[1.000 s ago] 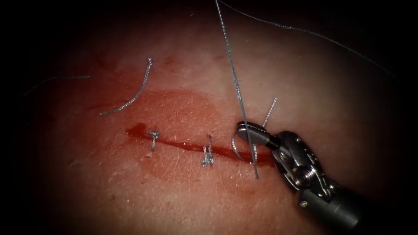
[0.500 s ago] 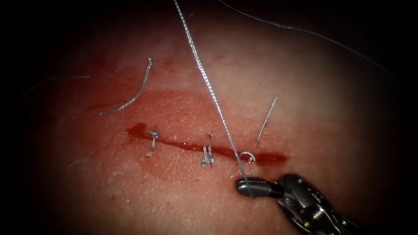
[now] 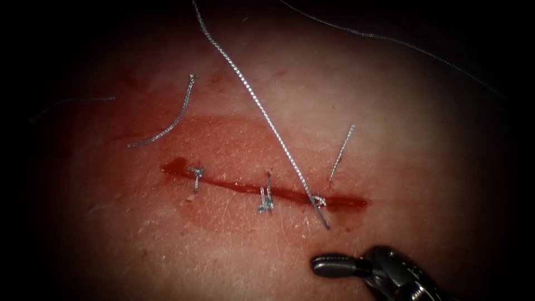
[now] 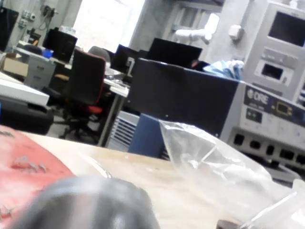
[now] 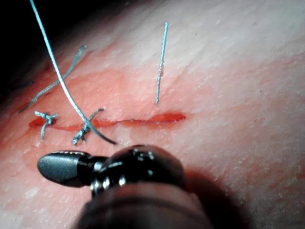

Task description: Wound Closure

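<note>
Resting below the cut, your right tool (image 3: pixel 320 265) has its jaws closed and empty: the thread (image 3: pixel 262 111) it gripped half a second ago is released, and the tip has dropped further from the wound. That strand now runs free from the upper edge of the endoscope view down to the third stitch (image 3: pixel 317 200), its short tail lying just below the cut (image 3: pixel 267 190) on the tissue (image 3: pixel 423 167). Two finished knots sit left of that stitch along the cut, and a straight cut end of thread (image 3: pixel 341 153) stands just above its right end; another cut end (image 3: pixel 167 122) lies well to the upper left. Red fluid (image 3: pixel 223 139) stains the skin about the wound. No needle is visible to me, so locate it before you act. In my judgement the new throw looks snug but small; should you take the thread again, grasp it close to the knot and keep tension level with the tissue surface. Your left tool's jaws I cannot assess.
</note>
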You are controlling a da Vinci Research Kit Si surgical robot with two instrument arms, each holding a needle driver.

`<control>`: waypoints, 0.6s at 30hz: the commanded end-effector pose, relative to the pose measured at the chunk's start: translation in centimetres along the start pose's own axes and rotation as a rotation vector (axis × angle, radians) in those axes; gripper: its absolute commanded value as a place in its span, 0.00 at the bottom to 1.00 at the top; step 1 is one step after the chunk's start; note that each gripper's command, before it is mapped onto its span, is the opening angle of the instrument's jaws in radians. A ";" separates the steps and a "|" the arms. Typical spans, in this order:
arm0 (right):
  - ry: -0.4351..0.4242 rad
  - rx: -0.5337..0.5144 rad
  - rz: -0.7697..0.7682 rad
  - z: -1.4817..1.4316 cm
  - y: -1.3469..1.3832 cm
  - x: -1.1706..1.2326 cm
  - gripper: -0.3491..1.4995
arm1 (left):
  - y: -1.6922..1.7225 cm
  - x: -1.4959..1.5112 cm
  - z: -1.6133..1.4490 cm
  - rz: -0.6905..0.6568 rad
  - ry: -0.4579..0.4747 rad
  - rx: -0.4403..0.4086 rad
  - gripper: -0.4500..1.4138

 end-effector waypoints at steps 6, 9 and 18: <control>0.045 -0.014 -0.129 0.10 0.22 0.77 0.00 | -0.09 -0.15 -0.03 0.004 -0.010 0.013 0.00; 0.069 -0.023 -0.165 0.05 0.14 0.95 0.00 | -0.11 -0.14 -0.04 0.005 -0.011 0.014 0.00; 0.082 -0.051 -0.245 -0.04 0.09 0.78 0.38 | -0.12 -0.11 -0.04 0.011 -0.013 0.016 0.00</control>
